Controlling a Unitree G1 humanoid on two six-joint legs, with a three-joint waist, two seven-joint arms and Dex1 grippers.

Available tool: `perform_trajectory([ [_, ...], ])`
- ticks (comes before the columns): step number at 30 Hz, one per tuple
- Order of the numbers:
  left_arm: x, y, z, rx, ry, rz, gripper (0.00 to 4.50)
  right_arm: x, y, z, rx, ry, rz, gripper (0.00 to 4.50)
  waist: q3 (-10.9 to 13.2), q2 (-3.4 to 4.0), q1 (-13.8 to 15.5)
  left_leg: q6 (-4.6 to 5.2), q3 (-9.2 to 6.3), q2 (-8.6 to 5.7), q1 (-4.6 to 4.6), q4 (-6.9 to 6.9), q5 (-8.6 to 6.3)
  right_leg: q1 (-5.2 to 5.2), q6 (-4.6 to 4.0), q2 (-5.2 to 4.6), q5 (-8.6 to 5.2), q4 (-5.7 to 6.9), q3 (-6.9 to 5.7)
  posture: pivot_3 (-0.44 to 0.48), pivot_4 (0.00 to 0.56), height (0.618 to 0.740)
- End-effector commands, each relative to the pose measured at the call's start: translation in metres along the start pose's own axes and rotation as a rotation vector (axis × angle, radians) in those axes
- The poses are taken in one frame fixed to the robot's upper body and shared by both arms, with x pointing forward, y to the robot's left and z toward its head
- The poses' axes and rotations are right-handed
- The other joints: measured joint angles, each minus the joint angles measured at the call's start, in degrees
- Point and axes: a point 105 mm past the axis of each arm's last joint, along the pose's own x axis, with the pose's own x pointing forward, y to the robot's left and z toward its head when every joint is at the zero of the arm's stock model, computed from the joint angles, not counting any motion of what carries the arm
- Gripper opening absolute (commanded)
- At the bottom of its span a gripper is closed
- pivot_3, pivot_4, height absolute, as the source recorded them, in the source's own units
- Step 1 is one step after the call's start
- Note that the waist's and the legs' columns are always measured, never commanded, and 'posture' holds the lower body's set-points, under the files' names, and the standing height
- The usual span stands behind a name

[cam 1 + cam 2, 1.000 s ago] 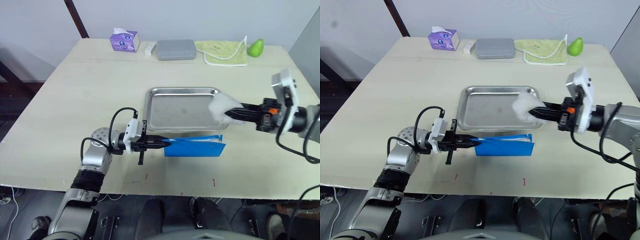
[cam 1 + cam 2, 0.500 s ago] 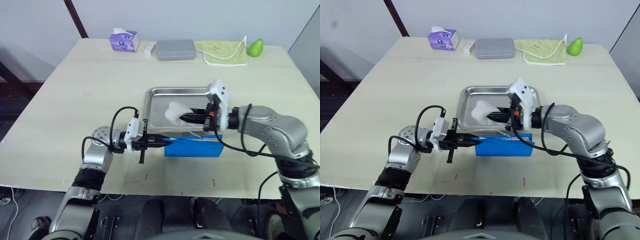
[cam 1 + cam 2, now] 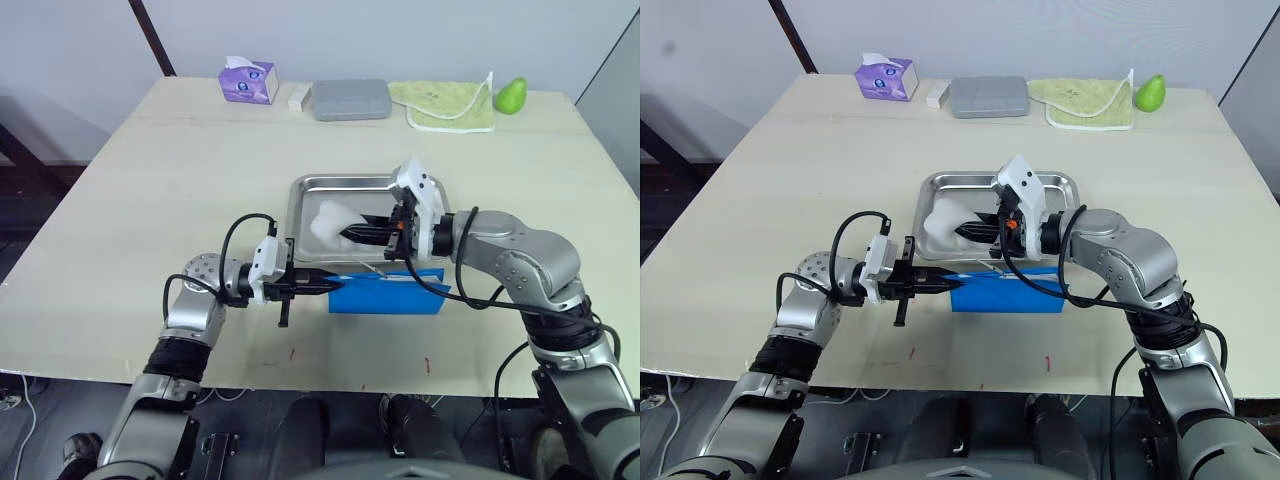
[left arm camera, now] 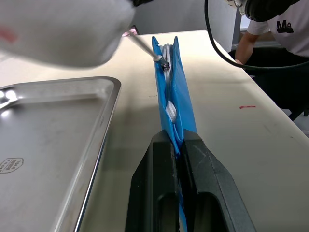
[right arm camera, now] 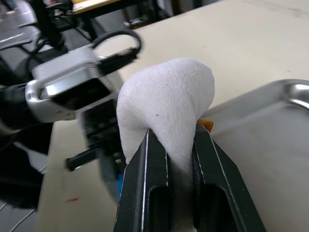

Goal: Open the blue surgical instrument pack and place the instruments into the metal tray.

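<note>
The blue surgical instrument pack (image 3: pixel 392 294) stands on its long edge on the table, just in front of the metal tray (image 3: pixel 330 186). My left gripper (image 3: pixel 328 288) is shut on the pack's left end (image 4: pixel 173 96). My right gripper (image 3: pixel 347 235) is shut on a white plush toy and holds it above the left half of the tray. A thin cord runs from the toy to the zip on the pack's top edge. The instruments are hidden inside the pack. The tray floor (image 4: pixel 43 140) is bare.
Along the table's far edge stand a purple tissue box (image 3: pixel 248 82), a small white block (image 3: pixel 299 97), a grey rectangular box (image 3: pixel 351 100), a white-edged green towel (image 3: pixel 445 105) and a green pear (image 3: pixel 511 96). A person (image 4: pixel 270 29) sits to my right.
My right arm swung left with the white plush toy, from beyond the tray's right rim to above its left half. My left gripper and the pack stayed put.
</note>
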Motion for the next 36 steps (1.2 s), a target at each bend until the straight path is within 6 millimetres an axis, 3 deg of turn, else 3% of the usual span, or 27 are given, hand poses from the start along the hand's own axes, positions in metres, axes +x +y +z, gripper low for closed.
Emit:
perform_trajectory([
  [1, -0.001, -0.007, -0.014, -0.043, 0.049, -0.013, 0.0, -0.015, 0.034, 0.007, -0.06, -0.005, 0.154, 0.14, 0.0, 0.0, -0.07, 0.0, 0.0, 0.0, 0.0, 0.0, 0.0, 0.0, 0.0, -0.01, 0.0, -0.01, 0.0, 0.0, 0.15, 0.74],
  [7, 0.004, -0.004, -0.014, -0.042, 0.048, -0.014, 0.0, -0.012, 0.044, -0.032, -0.128, 0.198, 0.183, 0.14, -0.01, 0.01, -0.2, 0.0, 0.0, 0.0, 0.05, 0.0, 0.0, 0.0, 0.0, 0.01, -0.01, 0.03, 0.01, 0.0, 0.15, 0.74],
  [13, 0.005, -0.004, -0.014, -0.04, 0.05, -0.021, 0.0, -0.005, 0.05, -0.047, -0.156, 0.273, 0.226, 0.14, -0.01, 0.0, -0.04, 0.0, 0.01, -0.01, 0.01, 0.01, 0.0, 0.0, 0.0, -0.01, -0.01, -0.01, 0.01, 0.0, 0.15, 0.74],
  [14, 0.005, -0.004, -0.013, -0.04, 0.05, -0.022, 0.0, -0.004, 0.05, -0.048, -0.157, 0.279, 0.23, 0.73, -0.01, 0.0, -0.05, 0.0, 0.01, -0.01, 0.02, 0.02, 0.0, 0.0, 0.0, -0.01, -0.01, 0.0, 0.01, 0.0, 0.15, 0.74],
  [17, 0.006, -0.003, -0.012, -0.039, 0.043, -0.022, 0.0, -0.004, 0.054, -0.051, -0.172, 0.298, 0.271, 1.68, -0.01, 0.0, -0.04, 0.0, 0.0, -0.01, 0.03, 0.01, 0.0, 0.0, 0.0, -0.01, -0.01, 0.01, 0.0, 0.0, 0.15, 0.74],
  [21, 0.005, -0.006, -0.011, -0.041, 0.045, -0.03, 0.0, -0.017, 0.061, -0.035, -0.191, 0.245, 0.315, 3.75, -0.01, 0.0, -0.02, 0.0, 0.0, -0.01, 0.01, 0.01, 0.0, 0.0, 0.0, -0.01, -0.01, -0.01, 0.0, 0.0, 0.15, 0.74],
  [30, -0.002, -0.006, -0.012, -0.034, 0.048, -0.031, 0.0, -0.049, 0.063, -0.009, -0.226, 0.091, 0.25, 3.75, -0.01, -0.01, 0.04, 0.0, -0.03, -0.01, 0.0, 0.0, 0.0, 0.01, 0.0, -0.01, -0.01, -0.02, -0.03, 0.0, 0.15, 0.74],
  [33, -0.005, -0.006, -0.014, -0.033, 0.051, -0.029, 0.0, -0.074, 0.06, -0.005, -0.233, 0.049, 0.151, 4.46, -0.01, -0.01, 0.06, 0.0, -0.01, -0.01, 0.01, 0.0, 0.0, 0.01, 0.0, -0.01, -0.01, -0.03, -0.01, 0.0, 0.15, 0.74],
  [36, -0.005, -0.006, -0.015, -0.033, 0.049, -0.026, 0.0, -0.098, 0.062, -0.009, -0.227, 0.059, 0.064, 4.46, -0.01, -0.01, 0.03, 0.0, -0.02, -0.01, 0.02, -0.01, 0.0, 0.03, 0.0, -0.01, -0.01, -0.04, -0.02, 0.0, 0.15, 0.74],
])
